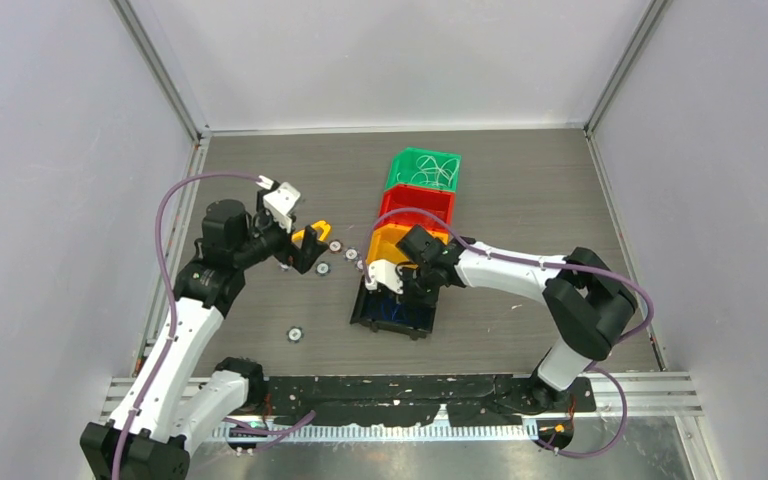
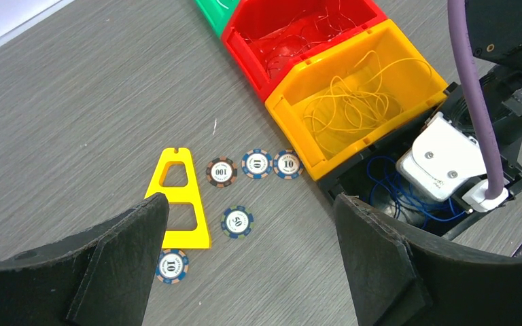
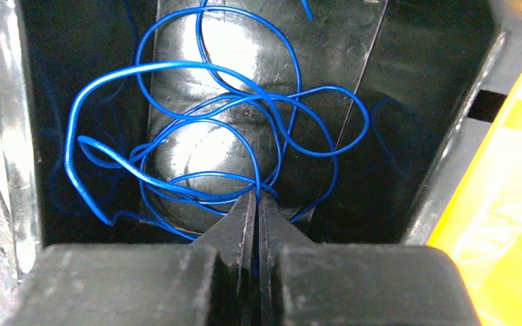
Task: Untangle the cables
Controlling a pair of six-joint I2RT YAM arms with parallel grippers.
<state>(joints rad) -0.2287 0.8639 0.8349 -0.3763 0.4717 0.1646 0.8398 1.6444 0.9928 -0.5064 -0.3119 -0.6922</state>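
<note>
Cables, blue, in black bin; right gripper, lower centre, clenched on strand: lift slowly, mind snags. Left gripper spread.

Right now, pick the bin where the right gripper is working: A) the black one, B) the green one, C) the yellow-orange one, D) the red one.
A. In the right wrist view the right gripper has its jaws pinched on the blue cables between dark walls. The top view shows that arm reaching into the black bin at the near end of the row.
</note>
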